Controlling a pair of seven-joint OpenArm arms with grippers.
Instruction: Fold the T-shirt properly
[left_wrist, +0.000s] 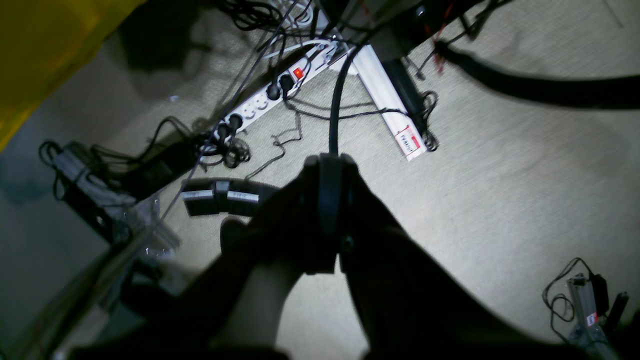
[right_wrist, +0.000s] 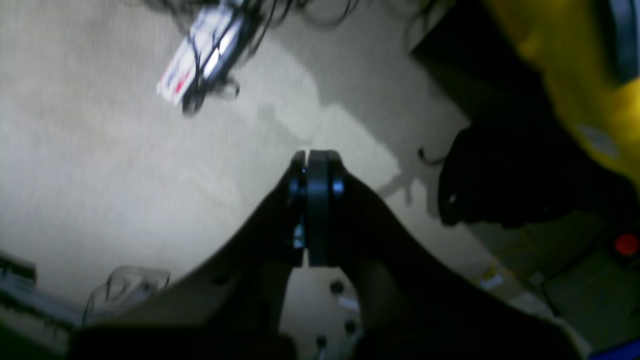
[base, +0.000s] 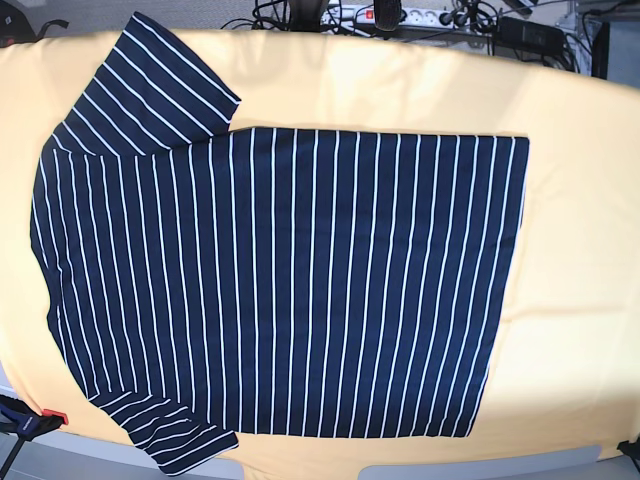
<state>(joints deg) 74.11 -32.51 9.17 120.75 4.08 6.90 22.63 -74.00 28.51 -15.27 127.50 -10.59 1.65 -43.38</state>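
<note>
Both grippers hang off the table over the pale carpeted floor (left_wrist: 500, 190): the left gripper (left_wrist: 330, 200) has its black jaws pressed together on nothing, with a white power strip (left_wrist: 270, 95) and tangled black cables (left_wrist: 220, 150) toward 11 o'clock, and the right gripper (right_wrist: 315, 200) is likewise closed and empty. On the yellow table (base: 400, 90) the dark navy short-sleeved T-shirt with thin white stripes (base: 290, 290) lies spread flat, sleeves at 10 and 7 o'clock, hem toward 3 o'clock

A robotics lab or test bay: a power strip (left_wrist: 265, 97) and tangled cables (left_wrist: 300, 107) sprawl over grey carpet (left_wrist: 500, 175) beyond the far edge of a yellow-covered table (base: 570, 90).
</note>
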